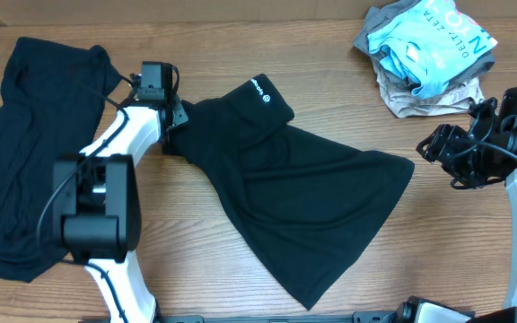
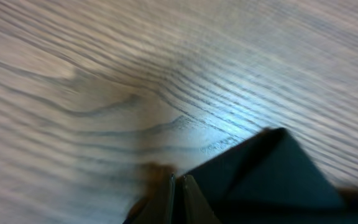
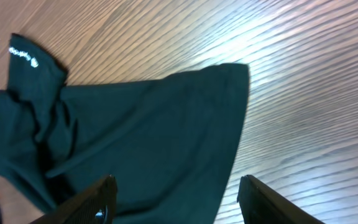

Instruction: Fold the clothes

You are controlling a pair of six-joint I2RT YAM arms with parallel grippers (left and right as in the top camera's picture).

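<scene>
Left gripper (image 1: 172, 119): pinching shut on shirt (image 1: 303, 206) corner, at 9 o'clock.
Right gripper (image 1: 440, 148): hovering open, empty.
Handling: likely draping limp, thin; take corners.

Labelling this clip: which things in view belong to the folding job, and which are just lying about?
Belong to the job: black shirt in the middle, left gripper shut on its edge; black garment at left; light blue printed garment heaped on beige garment.
Lying about: only the wooden table.
</scene>
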